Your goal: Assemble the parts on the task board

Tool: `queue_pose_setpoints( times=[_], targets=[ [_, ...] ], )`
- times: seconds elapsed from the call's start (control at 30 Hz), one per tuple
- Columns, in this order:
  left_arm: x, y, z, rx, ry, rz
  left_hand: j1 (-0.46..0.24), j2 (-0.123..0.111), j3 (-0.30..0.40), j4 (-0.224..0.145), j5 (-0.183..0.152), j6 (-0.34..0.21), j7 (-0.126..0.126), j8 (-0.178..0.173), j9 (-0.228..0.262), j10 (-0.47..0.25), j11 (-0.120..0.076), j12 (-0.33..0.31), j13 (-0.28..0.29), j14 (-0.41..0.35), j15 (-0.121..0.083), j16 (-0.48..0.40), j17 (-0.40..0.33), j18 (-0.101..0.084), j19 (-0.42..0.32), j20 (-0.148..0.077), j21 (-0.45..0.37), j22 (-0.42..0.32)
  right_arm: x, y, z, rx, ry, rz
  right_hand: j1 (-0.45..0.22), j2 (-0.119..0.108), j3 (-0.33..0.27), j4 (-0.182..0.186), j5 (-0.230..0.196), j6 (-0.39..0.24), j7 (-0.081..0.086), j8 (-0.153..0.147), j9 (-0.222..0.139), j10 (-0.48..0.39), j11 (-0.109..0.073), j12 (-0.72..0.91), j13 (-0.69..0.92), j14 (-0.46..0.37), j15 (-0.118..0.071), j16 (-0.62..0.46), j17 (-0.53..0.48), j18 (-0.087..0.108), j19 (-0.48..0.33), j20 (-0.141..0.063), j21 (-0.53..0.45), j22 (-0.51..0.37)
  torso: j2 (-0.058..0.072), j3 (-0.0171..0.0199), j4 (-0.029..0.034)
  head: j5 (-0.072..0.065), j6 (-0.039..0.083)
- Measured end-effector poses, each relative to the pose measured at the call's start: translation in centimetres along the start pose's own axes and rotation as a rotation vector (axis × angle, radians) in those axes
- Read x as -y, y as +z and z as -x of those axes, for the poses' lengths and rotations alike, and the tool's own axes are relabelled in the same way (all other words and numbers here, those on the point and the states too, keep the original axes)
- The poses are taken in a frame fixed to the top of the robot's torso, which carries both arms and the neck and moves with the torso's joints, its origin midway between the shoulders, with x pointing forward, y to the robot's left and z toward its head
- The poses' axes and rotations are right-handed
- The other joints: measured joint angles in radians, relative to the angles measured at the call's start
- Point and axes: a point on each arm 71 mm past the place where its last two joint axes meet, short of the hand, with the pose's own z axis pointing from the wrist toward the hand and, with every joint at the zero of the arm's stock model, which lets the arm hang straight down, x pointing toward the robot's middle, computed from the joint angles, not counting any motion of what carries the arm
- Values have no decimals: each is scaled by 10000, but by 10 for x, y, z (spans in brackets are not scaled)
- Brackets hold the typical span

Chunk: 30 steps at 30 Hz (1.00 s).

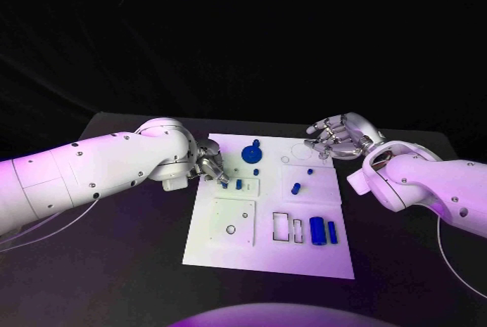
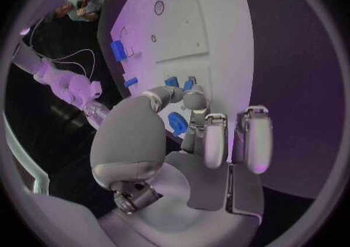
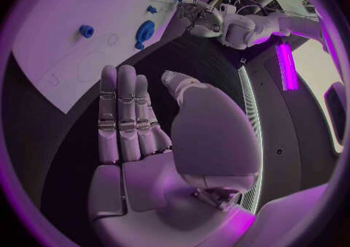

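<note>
The white task board [image 1: 266, 260] lies in the middle of the table. My left hand [image 1: 211, 165] reaches over its left edge, thumb and one finger closed on the nearer of two small blue pieces [image 1: 233, 185] [image 2: 179, 82]; the other fingers [image 2: 248, 136] are straight. A round blue disc [image 1: 252, 155] [image 2: 177, 123] lies beside that hand. My right hand [image 1: 340, 138] [image 3: 128, 118] hovers at the board's far right corner, fingers straight and together, thumb apart, holding nothing.
A blue peg [image 1: 295, 188] stands mid-board. A blue cylinder [image 1: 317, 231] and a thinner blue bar [image 1: 332, 232] lie near the right edge, next to two rectangular slots [image 1: 289, 228]. A raised white plate [image 1: 234, 218] with a round hole takes up the near left.
</note>
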Motion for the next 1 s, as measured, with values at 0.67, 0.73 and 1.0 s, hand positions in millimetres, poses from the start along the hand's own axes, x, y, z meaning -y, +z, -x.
queue_pose_setpoints(
  times=[0.67,0.73,1.0],
  targets=[
    [0,0,0,-128,174,59,20,20,-25,-30,-4,0,0,-4,-7,0,3,-39,-28,-1,0,0,0,-1,0,1,0,0,0,0,0,-11,1,18,0,0,0,0,0,0,0,0,0,0,0,0,-9,0,0,0,10,0,0,0,-40,0,-6,4,-7,87,-39],
    [0,0,0,-119,181,74,21,20,-25,-30,25,1,0,-4,-7,0,3,-39,-27,-1,1,0,0,0,0,1,0,0,0,0,0,-11,1,20,0,0,0,0,0,0,0,0,0,0,0,0,-9,0,0,0,10,1,0,0,-39,1,-6,3,-8,90,-40],
    [0,1,0,-110,231,123,23,22,-25,-30,25,2,-1,-11,-10,1,5,-39,-27,-1,1,0,0,-1,0,1,0,-1,0,0,0,-11,1,25,0,0,0,0,0,0,0,0,0,0,0,0,-8,0,0,0,9,0,0,0,-39,-8,-2,9,-12,92,-28]
  ],
)
